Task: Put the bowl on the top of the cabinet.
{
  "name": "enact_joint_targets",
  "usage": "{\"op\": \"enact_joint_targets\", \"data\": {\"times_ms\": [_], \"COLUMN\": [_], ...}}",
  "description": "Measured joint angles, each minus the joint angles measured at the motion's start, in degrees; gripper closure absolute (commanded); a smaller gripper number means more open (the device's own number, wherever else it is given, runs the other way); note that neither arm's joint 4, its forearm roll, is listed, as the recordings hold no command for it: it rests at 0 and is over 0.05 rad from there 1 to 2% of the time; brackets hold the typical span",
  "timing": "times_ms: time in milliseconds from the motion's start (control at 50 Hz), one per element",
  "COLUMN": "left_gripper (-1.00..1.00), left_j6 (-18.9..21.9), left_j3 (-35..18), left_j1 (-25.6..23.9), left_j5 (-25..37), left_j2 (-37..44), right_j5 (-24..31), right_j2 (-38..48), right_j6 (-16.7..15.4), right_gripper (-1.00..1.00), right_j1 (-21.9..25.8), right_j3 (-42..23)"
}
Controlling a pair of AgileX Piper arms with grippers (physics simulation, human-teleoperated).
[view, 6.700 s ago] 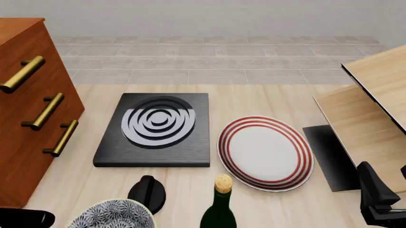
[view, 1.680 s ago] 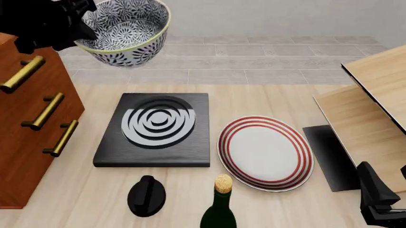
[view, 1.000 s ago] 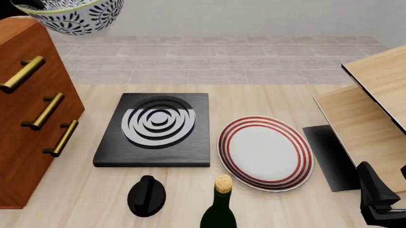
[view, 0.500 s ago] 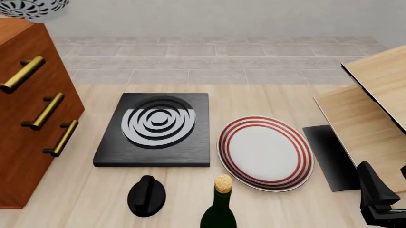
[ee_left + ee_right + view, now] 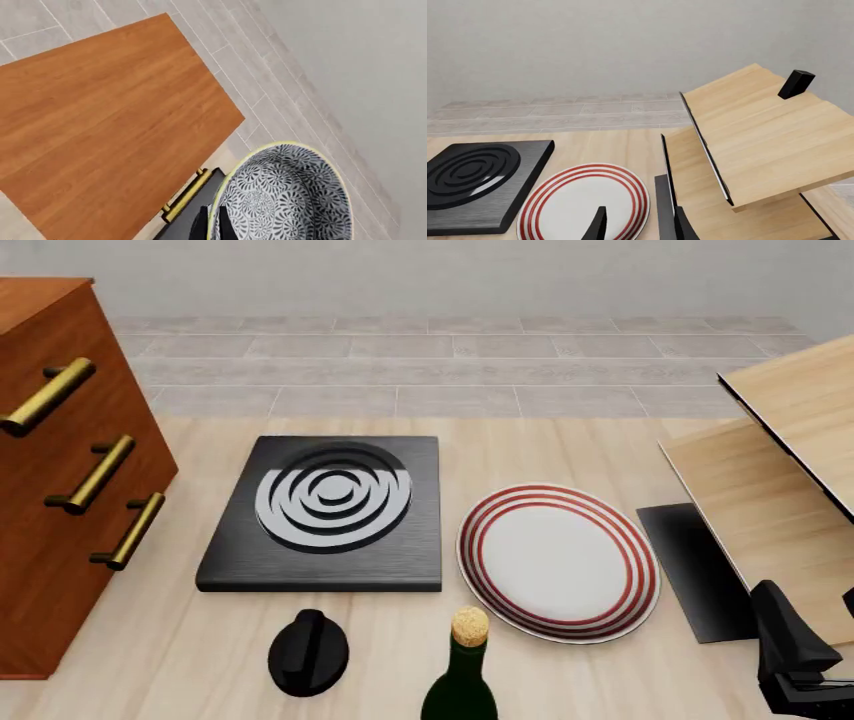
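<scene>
- Bowl [image 5: 283, 197]: empty, rim pinched by the left gripper [image 5: 211, 225], held above the cabinet [image 5: 107, 125] top's edge.
- Right gripper [image 5: 637, 225]: fingers apart, holding nothing.
- Since 0.5 s ago: bowl gone from front view.

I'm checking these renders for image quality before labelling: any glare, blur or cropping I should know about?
Front view: sharp, a bright reflection band on the hob's glossy rings. Left wrist view: crisp, but the bowl is cropped at the frame edge beside the cabinet top. Right wrist view: even light, no blur.

Bright even light, faint soft shadows, sharp renders
</scene>
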Motion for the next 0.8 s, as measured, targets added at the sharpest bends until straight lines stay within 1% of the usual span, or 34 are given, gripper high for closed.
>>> {"op": "enact_joint_targets", "data": {"times_ms": [180,420,800], "left_gripper": [1.00,1.00,1.00], "left_j6": [-0.40,-1.17,-2.68], "left_j3": [-1.11,-0.71,0.07], "left_j1": [4.91,12.38,16.20], "left_j5": [0.83,1.26,1.30], "left_j2": [0.01,-0.46,-0.53], "right_j5": [0.00,0.00,0.00], "right_j2": [0.00,0.00,0.00], "right_j6": [0.00,0.00,0.00], "right_gripper": [-1.00,-1.00,-1.00], "right_j1": [0.00,0.00,0.00], "right_j3": [0.00,0.00,0.00]}}
